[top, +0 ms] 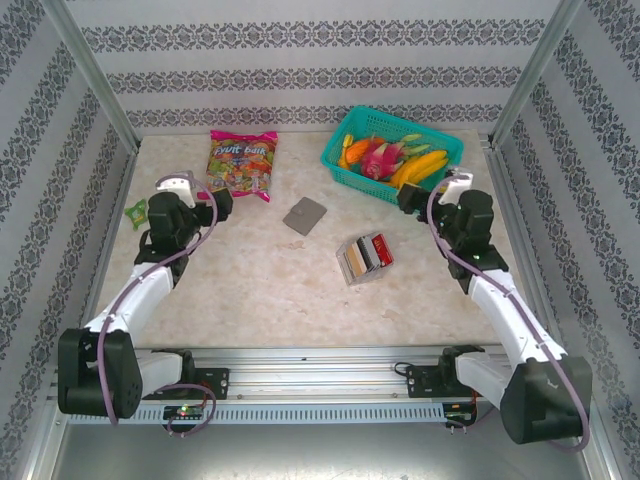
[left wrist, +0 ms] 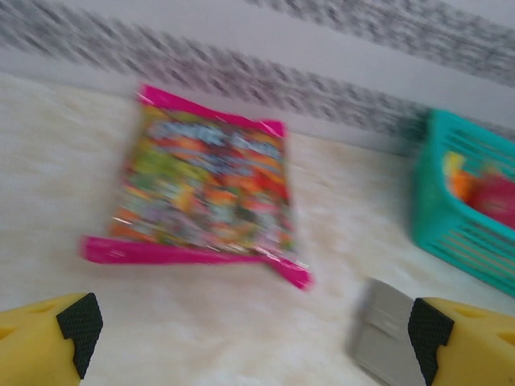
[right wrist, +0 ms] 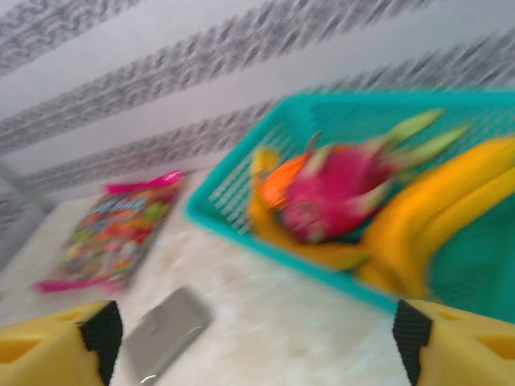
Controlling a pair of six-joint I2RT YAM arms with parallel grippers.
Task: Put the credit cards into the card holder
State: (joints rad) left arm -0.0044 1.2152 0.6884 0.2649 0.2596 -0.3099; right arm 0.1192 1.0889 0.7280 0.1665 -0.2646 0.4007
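The card holder (top: 305, 215), a flat grey square, lies closed on the marble tabletop near the middle. It also appears blurred in the left wrist view (left wrist: 386, 334) beside my right fingertip, and in the right wrist view (right wrist: 165, 330) near my left fingertip. The credit cards (top: 364, 259) lie as a small fanned stack, red, black and pale, to the right front of the holder. My left gripper (top: 220, 204) (left wrist: 253, 342) hovers open to the left of the holder, with nothing between its fingers. My right gripper (top: 408, 198) (right wrist: 257, 342) stands open and free near the basket's front corner.
A teal basket (top: 345, 160) (right wrist: 233, 217) (left wrist: 451, 233) with bananas, a dragon fruit and other fruit sits at the back right. A pink-edged candy bag (top: 242, 163) (left wrist: 205, 189) (right wrist: 113, 229) lies at the back left. A small green packet (top: 135, 210) rests by the left wall.
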